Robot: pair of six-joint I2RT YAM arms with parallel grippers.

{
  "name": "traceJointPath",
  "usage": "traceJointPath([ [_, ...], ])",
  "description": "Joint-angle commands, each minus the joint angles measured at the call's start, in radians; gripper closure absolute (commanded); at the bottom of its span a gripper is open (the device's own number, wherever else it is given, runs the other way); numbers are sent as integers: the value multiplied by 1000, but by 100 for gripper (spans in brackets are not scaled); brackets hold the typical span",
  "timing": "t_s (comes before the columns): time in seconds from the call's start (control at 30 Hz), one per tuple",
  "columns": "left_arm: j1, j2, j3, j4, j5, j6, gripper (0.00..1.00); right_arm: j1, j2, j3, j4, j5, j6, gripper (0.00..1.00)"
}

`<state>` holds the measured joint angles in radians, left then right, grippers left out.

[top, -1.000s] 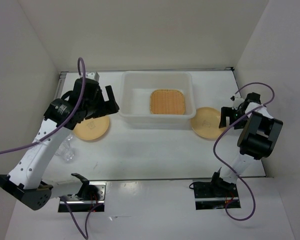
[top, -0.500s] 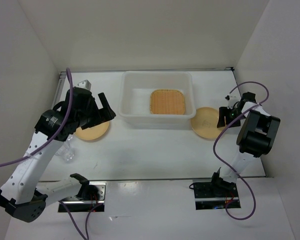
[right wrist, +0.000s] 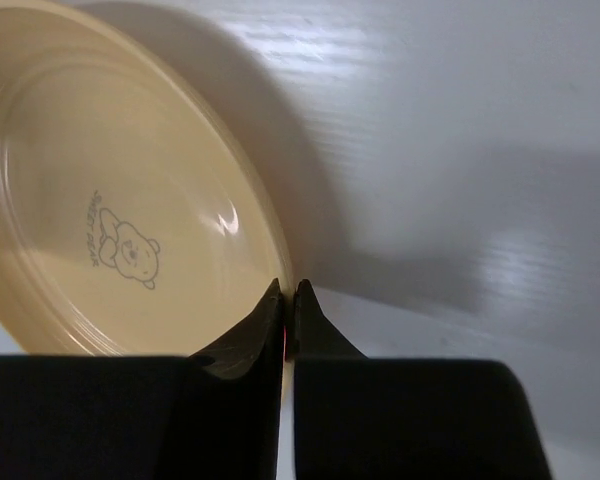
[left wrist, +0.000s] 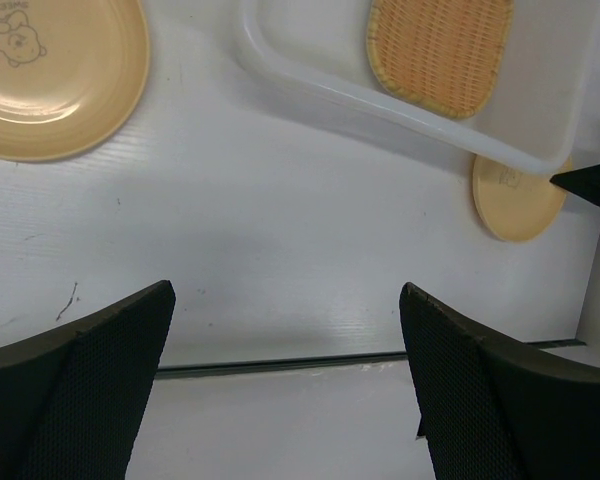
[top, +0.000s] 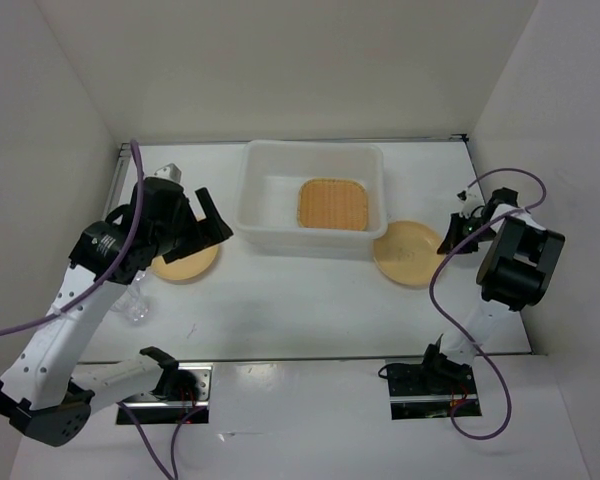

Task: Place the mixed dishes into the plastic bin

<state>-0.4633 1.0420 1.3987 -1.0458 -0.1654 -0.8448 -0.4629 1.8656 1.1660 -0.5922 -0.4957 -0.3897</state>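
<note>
Fingers (right wrist: pixel 242 345) on your right gripper (top: pixel 451 240) are pressed almost together, nipping the thin rim of the right plate (top: pixel 408 255). An edge grip is about the only purchase a flat dish on the table (top: pixel 310 300) offers. That plate lies just beside the right corner of the bin (top: pixel 252 218), so the carry should be short: lift, clear the wall, release. Your left gripper (top: pixel 206 214) hovers with its jaws spread wide near the left plate (top: pixel 185 265), likely readied for its own pick. Inside the bin, the square plate (top: pixel 333 203) lies flat. A clear cup (top: pixel 135 308) sits by the left arm, outside the bin.
</note>
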Motion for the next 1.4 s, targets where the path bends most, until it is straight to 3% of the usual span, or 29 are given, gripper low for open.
traceJointPath([
  [0.0, 2, 22, -3, 49, 21, -7, 0, -91, -21, -12, -61, 89, -35, 100],
  [0.13, 2, 45, -12, 82, 30, 6, 0, -206, -101, 26, -145, 60, -98, 100],
  [0.27, 11, 79, -3, 121, 30, 44, 0, -313, -164, 107, -283, -70, -143, 100],
  [0.43, 20, 148, 26, 145, 64, 99, 0, -313, -177, 211, -396, -239, -141, 100],
  [0.67, 29, 167, 51, 145, 64, 121, 0, -301, -187, 388, -393, -461, 47, 100],
  [0.8, 49, 110, -3, 145, 55, 96, 0, -162, -187, 512, -305, -482, 205, 100],
  [0.93, 72, 63, -58, 145, 76, 75, 0, 120, -138, 638, -206, -380, 291, 100],
  [1.07, 92, 15, -90, 145, 90, 55, 0, 338, -44, 736, -193, -225, 265, 100],
  [1.37, 132, -31, -92, 84, 99, 23, 0, 480, 227, 935, -184, -60, 196, 100],
])
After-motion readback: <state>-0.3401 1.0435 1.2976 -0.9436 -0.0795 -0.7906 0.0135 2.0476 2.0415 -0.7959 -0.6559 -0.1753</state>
